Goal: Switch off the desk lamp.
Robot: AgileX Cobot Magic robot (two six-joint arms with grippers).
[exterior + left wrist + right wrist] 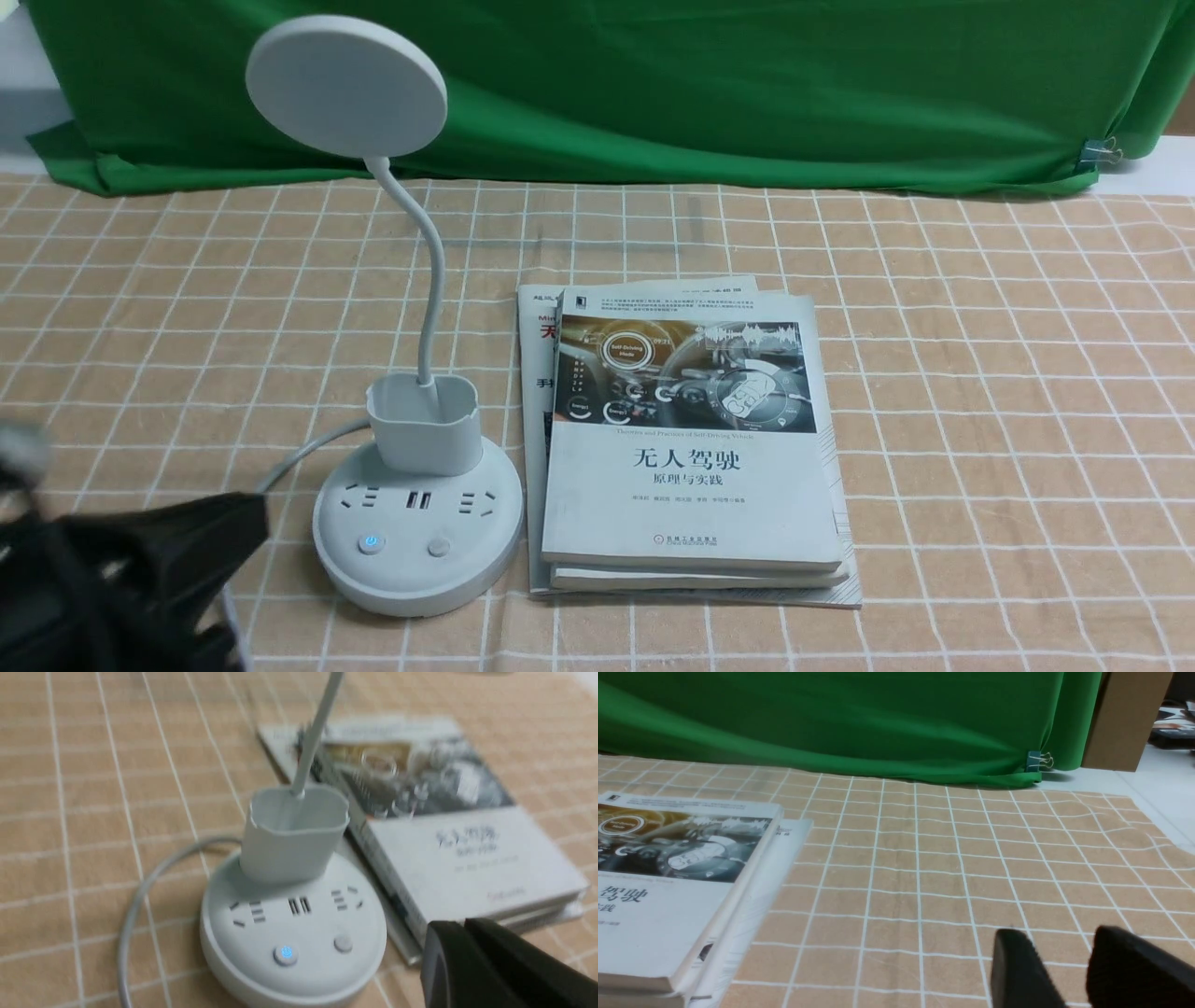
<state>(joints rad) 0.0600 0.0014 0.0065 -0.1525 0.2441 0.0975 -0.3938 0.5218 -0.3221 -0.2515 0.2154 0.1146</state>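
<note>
a: where's the desk lamp [417, 523]?
b: smooth white plastic, round base on the checked cloth [980, 420], beside the books [691, 495]. left gripper [460, 927] near it, fingers pressed together; right gripper [1059, 935] parted, empty.

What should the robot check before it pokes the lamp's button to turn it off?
1. Buttons in sight: ok. Two sit on the desk lamp base, and one button glows blue.
2. Which button works the light: cannot tell.
3. Is the left gripper ready to poke: ok, fingers together, holding nothing.
4. Is the left gripper on a button: not ok, it is apart from the base.
5. Are the books off the buttons: ok, they lie beside the base.
6. Is the right gripper out of the way: ok, open above bare cloth.
</note>
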